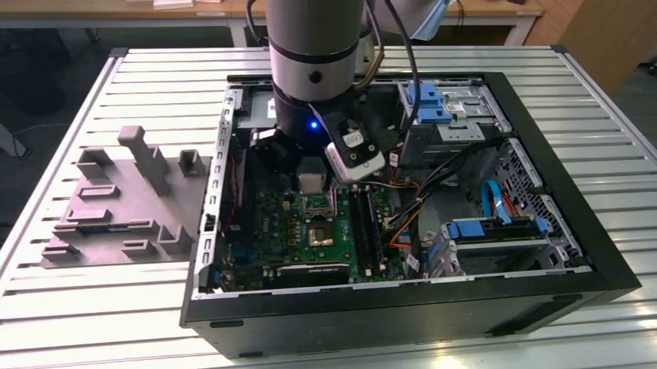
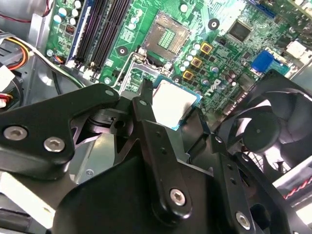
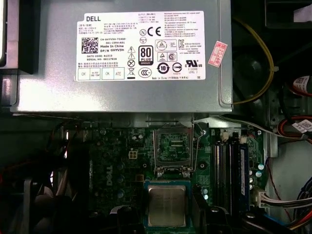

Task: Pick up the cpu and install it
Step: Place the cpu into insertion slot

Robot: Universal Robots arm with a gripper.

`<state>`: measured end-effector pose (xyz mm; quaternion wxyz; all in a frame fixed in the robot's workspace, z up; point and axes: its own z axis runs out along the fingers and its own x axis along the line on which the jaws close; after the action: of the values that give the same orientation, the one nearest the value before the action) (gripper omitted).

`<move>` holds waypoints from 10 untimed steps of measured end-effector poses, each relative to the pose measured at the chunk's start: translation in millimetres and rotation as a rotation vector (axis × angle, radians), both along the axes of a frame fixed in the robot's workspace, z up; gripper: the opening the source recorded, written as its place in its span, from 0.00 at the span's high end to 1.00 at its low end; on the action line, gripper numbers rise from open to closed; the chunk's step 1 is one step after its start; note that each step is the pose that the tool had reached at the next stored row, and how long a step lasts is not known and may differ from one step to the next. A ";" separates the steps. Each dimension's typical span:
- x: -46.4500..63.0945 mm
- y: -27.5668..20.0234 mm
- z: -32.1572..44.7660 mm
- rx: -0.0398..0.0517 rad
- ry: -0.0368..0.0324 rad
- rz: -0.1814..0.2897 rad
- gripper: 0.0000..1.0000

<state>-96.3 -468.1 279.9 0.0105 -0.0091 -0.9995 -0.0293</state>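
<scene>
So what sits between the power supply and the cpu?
In the first wrist view, the socket's open metal frame lies between the power supply and the cpu.

The cpu (image 3: 166, 204) has a pale, satin metal top; the pincer (image 2: 173, 100) is smooth matt black. The tray (image 1: 103, 207) is matt grey moulded plastic; the tabletop (image 1: 103, 307) is ribbed, pale, faintly shiny metal.

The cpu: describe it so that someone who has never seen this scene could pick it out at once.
Inside the open black computer case, find the green board and its empty metal-framed socket. Close by it, in the black claw, is the cpu: a small flat square with a plain pale silver top, unlike the open socket.
</scene>
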 end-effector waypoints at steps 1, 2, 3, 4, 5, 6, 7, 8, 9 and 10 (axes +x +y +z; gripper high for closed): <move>0.0 0.0 0.0 -0.0001 0.0000 0.000 0.53; 0.0 0.0 0.0 -0.0002 0.0001 0.000 0.53; 0.0 0.0 -0.4 0.0000 0.0000 0.000 0.53; 0.0 0.0 -0.7 0.0001 0.0000 0.000 0.53; 0.0 0.0 -0.7 0.0000 0.0000 0.000 0.53; 0.0 0.0 -0.7 0.0000 0.0000 0.000 0.53; 0.0 0.0 -0.7 0.0000 0.0000 0.000 0.53; 0.0 0.0 -0.8 0.0001 0.0000 0.000 0.53; 0.0 0.0 -0.7 0.0000 0.0000 0.000 0.53; 0.0 0.0 -0.8 0.0001 -0.0001 0.000 0.53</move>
<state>-96.3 -468.0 279.1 0.0105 -0.0091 -0.9995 -0.0294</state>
